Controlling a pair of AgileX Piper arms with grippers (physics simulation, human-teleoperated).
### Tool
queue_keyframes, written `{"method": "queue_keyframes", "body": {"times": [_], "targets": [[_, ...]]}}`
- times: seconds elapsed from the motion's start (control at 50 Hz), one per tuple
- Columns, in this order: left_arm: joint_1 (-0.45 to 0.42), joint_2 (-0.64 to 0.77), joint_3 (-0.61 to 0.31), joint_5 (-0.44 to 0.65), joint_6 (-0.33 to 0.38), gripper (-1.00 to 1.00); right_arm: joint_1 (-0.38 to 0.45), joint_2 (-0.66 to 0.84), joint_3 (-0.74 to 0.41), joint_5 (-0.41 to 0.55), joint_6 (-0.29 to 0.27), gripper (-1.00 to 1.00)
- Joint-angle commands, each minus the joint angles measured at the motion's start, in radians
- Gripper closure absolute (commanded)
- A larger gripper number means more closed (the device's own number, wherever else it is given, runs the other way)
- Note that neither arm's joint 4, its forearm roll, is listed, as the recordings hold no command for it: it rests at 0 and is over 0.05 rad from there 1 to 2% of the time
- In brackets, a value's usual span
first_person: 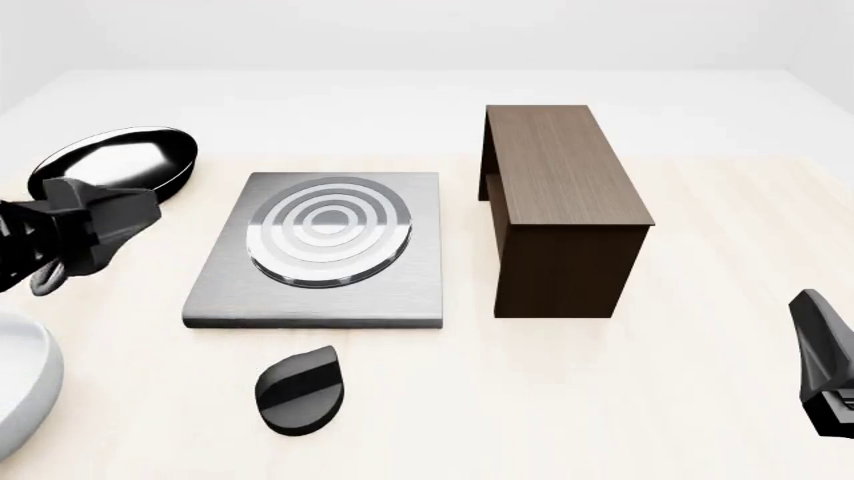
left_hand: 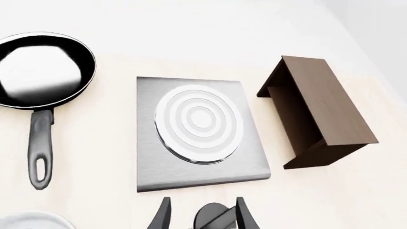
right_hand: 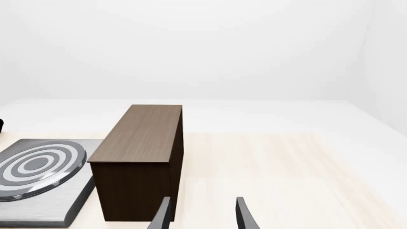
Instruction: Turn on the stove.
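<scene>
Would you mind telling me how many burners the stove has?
1. The single round ringed burner sits toward the far side of the grey stove slab, between the frying pan and the wooden block; no others visible.

Flat grey stove [first_person: 327, 250] with ringed burner [first_person: 324, 230] — black oval knob [first_person: 302, 388] lies just beside its near edge.

One stove [first_person: 320, 255] (one knob [first_person: 302, 389]), one pan [first_person: 118, 162], one wooden block [first_person: 561, 205], one bowl [first_person: 20, 385]

Black frying pan [first_person: 118, 160] at far left, tall dark wooden block [first_person: 561, 205] upright, white dish [first_person: 20, 390] at near-left edge
</scene>
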Motion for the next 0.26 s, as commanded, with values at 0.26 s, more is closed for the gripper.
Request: {"method": "queue_keyframes", "body": {"times": [0.26], "targets": [[0.317, 0.0, -0.049, 0.007, 0.3, -1.0, 0.0, 0.0, 0.0, 0.0, 0.0, -1.0]]}}
